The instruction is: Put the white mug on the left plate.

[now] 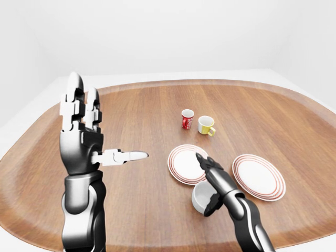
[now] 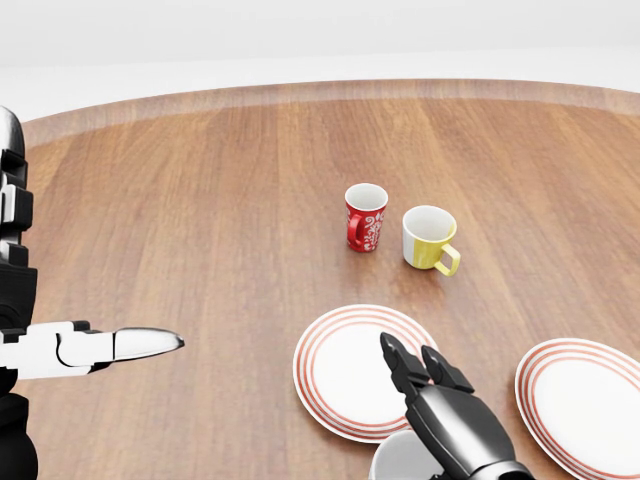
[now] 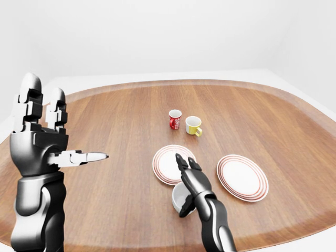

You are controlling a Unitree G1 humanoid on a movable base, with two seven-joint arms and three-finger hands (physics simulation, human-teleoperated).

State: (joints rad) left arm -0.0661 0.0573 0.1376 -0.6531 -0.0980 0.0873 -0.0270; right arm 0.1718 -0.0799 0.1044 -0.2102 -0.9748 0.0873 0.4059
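Note:
The white mug (image 1: 199,197) stands upright on the wooden table, just below the left plate (image 1: 181,160), a white plate with red rings. My right hand (image 1: 206,184) is open: its fingers (image 1: 209,168) stretch out over the mug's rim toward the plate, and the thumb hangs beside the mug's right wall. The fingers do not close round the mug. In the head view the mug (image 2: 396,458) peeks out at the bottom edge under the hand. At the left my left hand (image 1: 105,123) is raised and open, fingers up, thumb pointing right, holding nothing.
A second ringed plate (image 1: 259,176) lies to the right of the first. A red patterned mug (image 1: 187,118) and a yellow-and-white mug (image 1: 206,125) stand above the plates. The table's rounded edge (image 1: 294,239) runs close below the white mug.

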